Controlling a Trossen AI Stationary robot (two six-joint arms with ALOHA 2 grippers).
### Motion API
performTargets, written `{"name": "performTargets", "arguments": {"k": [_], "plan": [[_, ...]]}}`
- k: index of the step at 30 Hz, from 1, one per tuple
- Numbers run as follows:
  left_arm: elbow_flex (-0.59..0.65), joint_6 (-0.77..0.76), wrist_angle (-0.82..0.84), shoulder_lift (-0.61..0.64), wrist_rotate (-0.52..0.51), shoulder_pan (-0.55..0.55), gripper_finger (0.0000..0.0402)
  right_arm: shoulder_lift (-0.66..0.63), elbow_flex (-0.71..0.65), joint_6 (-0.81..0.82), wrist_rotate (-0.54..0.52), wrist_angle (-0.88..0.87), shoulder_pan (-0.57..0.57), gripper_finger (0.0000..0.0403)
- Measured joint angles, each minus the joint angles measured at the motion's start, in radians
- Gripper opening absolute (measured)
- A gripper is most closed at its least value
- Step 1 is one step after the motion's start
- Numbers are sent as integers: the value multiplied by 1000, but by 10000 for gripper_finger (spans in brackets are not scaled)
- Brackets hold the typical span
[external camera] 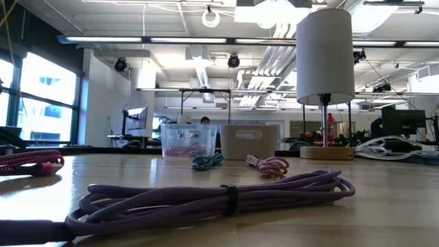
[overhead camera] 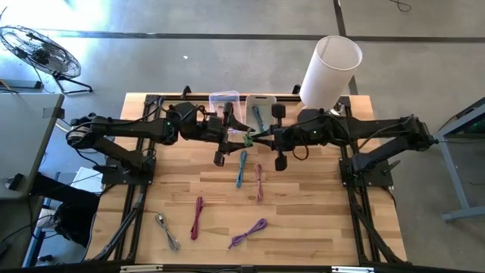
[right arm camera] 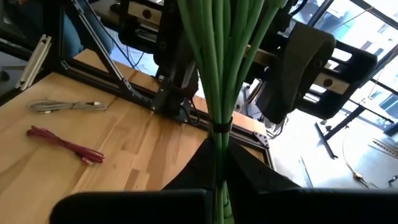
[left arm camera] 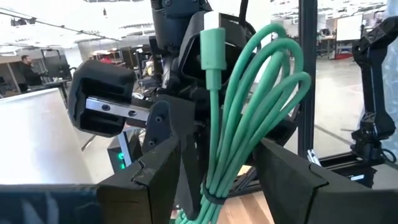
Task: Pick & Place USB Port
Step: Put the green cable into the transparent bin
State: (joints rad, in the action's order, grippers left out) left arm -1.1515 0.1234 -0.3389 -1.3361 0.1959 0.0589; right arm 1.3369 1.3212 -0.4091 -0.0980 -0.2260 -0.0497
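While the wooden desk (overhead camera: 303, 212) is sitting on a grey concrete floor with a fan (overhead camera: 38, 49) off its left far corner, both arms are meeting above its far middle. The green cable (overhead camera: 250, 137) is hanging in the air between them. The right gripper (right arm camera: 217, 168) is showing its fingers (right arm camera: 255, 168) clamped on the bundle at its tie, and the left gripper (left arm camera: 214, 177) is showing its fingers (left arm camera: 155, 174) apart on either side of the same bundle.

The low view is showing neither gripper; it is looking level across a purple cable (external camera: 219, 195), a teal cable (external camera: 206, 162) and a pink cable (external camera: 269, 165) towards a clear bin (external camera: 189, 140), a beige bin (external camera: 250, 140) and a white cylinder (external camera: 324, 58). The high view and the right wrist view are showing a grey cable (overhead camera: 167, 230) near the front left edge and a red cable (overhead camera: 197, 217) beside it.

The right front of the desk is lying bare; the bins are standing at the far edge.
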Motion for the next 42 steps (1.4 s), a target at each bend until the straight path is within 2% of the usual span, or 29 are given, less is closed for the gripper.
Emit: {"name": "performTargets", "arguments": {"k": [3, 5, 7, 10, 11, 15, 20, 29, 32, 36, 40, 42], "plan": [[0, 0, -1, 0, 0, 0, 187, 0, 0, -3, 0, 6, 0, 7], [0, 1, 1, 0, 0, 0, 166, 0, 0, -3, 0, 7, 0, 7], [0, 16, 6, 0, 0, 0, 127, 0, 0, -3, -1, 7, 0, 7], [0, 70, 20, 1, 0, 0, 37, 0, 0, -4, 1, 5, 0, 7], [0, 81, 30, 1, -2, 0, 24, 1, 0, -4, -1, 4, 0, 7], [0, 105, 48, 2, -45, 0, 22, 2, 0, -4, -13, -1, 0, 20], [2, 125, 82, 21, -58, 1, 19, 1, 0, 29, -75, 13, -2, 73], [1, 270, 373, 169, -131, 0, 19, -28, 0, 93, -138, -19, -17, 157], [-1, 400, 502, 216, -195, 0, 19, -54, 0, 119, -141, -40, -17, 175], [0, 652, 704, 254, -345, 0, 19, -96, 0, 147, -146, -68, -16, 183], [0, 971, 857, 255, -526, 0, 19, -132, 0, 178, -141, -99, -17, 181], [0, 1109, 879, 242, -578, 0, 19, -143, 0, 230, -138, -119, -17, 180]]}}
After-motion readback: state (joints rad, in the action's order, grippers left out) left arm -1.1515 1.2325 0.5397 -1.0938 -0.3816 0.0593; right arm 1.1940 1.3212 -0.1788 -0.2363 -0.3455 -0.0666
